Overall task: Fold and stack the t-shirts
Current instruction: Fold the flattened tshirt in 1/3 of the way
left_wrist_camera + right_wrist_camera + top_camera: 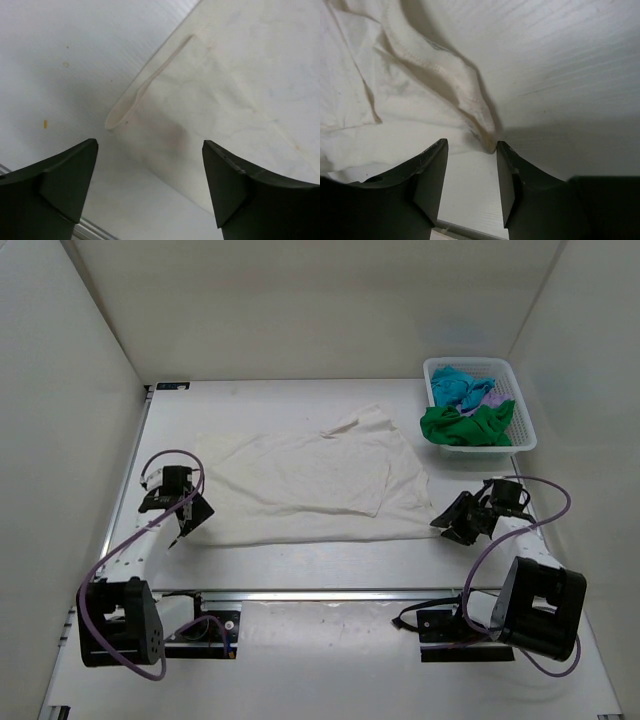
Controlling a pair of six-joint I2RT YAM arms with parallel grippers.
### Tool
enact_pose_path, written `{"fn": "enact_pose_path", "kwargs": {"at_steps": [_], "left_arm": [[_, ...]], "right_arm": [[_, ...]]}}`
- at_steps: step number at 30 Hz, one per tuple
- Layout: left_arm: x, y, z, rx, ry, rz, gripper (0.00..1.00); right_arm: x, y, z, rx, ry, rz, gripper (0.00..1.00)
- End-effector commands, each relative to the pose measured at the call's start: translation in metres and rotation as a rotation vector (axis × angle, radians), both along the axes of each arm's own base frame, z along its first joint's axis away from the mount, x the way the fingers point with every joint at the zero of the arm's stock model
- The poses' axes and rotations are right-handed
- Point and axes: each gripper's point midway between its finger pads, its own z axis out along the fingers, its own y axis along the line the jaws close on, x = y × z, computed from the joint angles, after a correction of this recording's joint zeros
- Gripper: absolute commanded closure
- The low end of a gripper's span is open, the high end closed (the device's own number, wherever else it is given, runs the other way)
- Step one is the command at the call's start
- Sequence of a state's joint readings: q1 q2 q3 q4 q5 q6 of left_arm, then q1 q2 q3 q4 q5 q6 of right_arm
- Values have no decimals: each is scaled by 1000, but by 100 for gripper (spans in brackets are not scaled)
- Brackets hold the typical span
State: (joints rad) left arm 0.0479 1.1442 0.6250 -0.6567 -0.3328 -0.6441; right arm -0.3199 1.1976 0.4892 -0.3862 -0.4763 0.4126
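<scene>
Seeing the cream-white t-shirt (310, 485) spread out; my left gripper (185, 525) hangs released at its near-left corner, my right gripper (447, 525) parted and empty at its near-right corner. The basket (525, 435) off its far-right corner holds the coloured t-shirts (465, 425).

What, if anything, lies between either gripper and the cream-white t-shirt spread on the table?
Nothing visible: the left gripper and right gripper, both open, sit at the near corners of the cream-white cloth t-shirt.

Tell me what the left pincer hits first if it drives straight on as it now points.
Most likely the large cream-white cloth t-shirt: its hemmed corner lies dead ahead between the left pincer's open tips. Depth is hard to judge.
</scene>
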Motion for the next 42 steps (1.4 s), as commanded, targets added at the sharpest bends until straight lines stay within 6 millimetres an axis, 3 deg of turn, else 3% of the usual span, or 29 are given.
{"fn": "enact_pose_path", "kwargs": {"at_steps": [1, 5, 6, 7, 8, 9, 10, 11, 13, 16, 17, 19, 22, 26, 30, 34, 39, 42], "left_arm": [[17, 7, 42, 80, -85, -14, 1], [40, -10, 80, 67, -167, -77, 3], [41, -15, 80, 53, -161, -94, 5], [50, -20, 91, 40, -197, -108, 17], [58, -30, 96, 20, -218, -147, 40], [64, -40, 97, -10, -231, -181, 53], [68, -45, 96, -32, -231, -191, 78], [73, -52, 93, -66, -243, -204, 92], [80, -61, 86, -103, -243, -217, 100], [87, -79, 73, -157, -189, -285, 100], [90, -87, 73, -157, -187, -317, 100], [95, -99, 76, -165, -201, -368, 98], [89, -114, 70, -212, -191, -421, 92], [70, -128, 60, -214, -166, -496, 91], [51, -134, 51, -213, -144, -549, 90], [38, -144, 43, -225, -126, -602, 89], [27, -153, 31, -257, -105, -620, 89], [21, -151, 25, -257, -89, -618, 89]], "right_arm": [[16, -8, 35, -75, -96, 25, 58], [26, -10, 64, -119, -148, 37, 59], [30, -11, 72, -128, -165, 38, 59], [31, -10, 75, -128, -177, 41, 60], [36, -5, 85, -115, -204, 52, 64], [38, 2, 87, -92, -213, 67, 69], [46, 11, 94, -53, -262, 95, 79], [45, 28, 94, 10, -269, 130, 93], [57, 56, 102, 88, -328, 168, 100], [61, 102, 91, 91, -329, 261, 99], [66, 103, 83, 74, -315, 245, 95], [70, 126, 75, 89, -316, 264, 89], [75, 134, 55, 67, -305, 238, 77], [87, 138, 40, 5, -287, 200, 75], [83, 143, 21, -41, -234, 186, 76], [76, 150, 11, -35, -203, 173, 75], [80, 165, 17, -30, -214, 200, 76], [79, 164, 13, -35, -202, 190, 74]]}}
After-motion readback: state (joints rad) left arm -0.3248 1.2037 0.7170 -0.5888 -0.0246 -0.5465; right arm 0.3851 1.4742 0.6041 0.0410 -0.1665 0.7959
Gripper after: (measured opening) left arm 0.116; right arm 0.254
